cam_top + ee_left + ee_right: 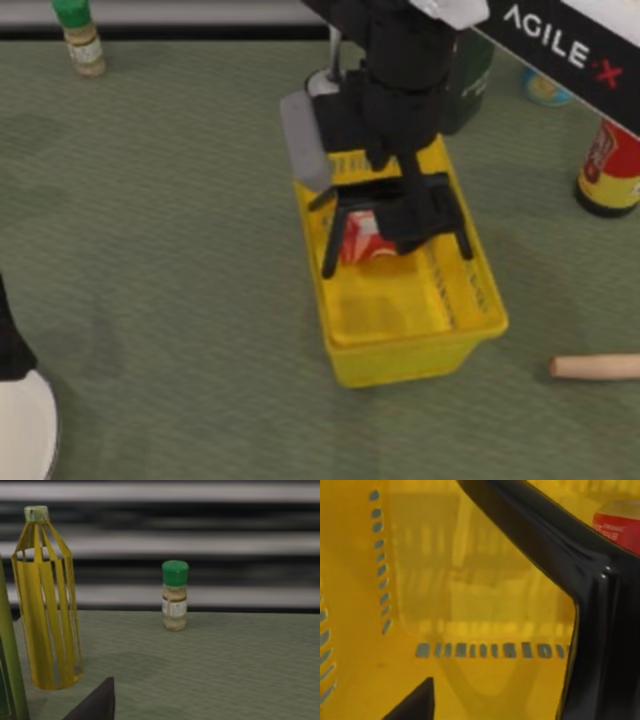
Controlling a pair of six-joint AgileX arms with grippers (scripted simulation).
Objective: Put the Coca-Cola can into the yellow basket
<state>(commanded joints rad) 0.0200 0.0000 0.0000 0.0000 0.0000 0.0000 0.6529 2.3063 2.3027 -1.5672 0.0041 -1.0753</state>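
The yellow basket (400, 365) stands right of the table's middle, its black handles folded up. Inside its far half the red Coca-Cola can (360, 238) shows, partly covered by my right gripper (405, 232), which reaches down into the basket. In the right wrist view the can (619, 526) sits well ahead, beyond a black handle (600, 605), with the basket's slotted wall (420, 580) filling the picture. One dark fingertip (417, 702) shows, with only yellow floor beside it; the gripper is open and holds nothing. My left arm (20, 400) is parked at the near left edge, its fingertip (97, 705) over bare cloth.
A green-lidded spice jar (80, 35) (175, 597) stands far left. A dark bottle with a red-yellow label (610, 170) is at the right edge, and a wooden rod (595, 367) lies near right. A grey flat object (305, 140) and a dark green bottle (470, 80) are behind the basket.
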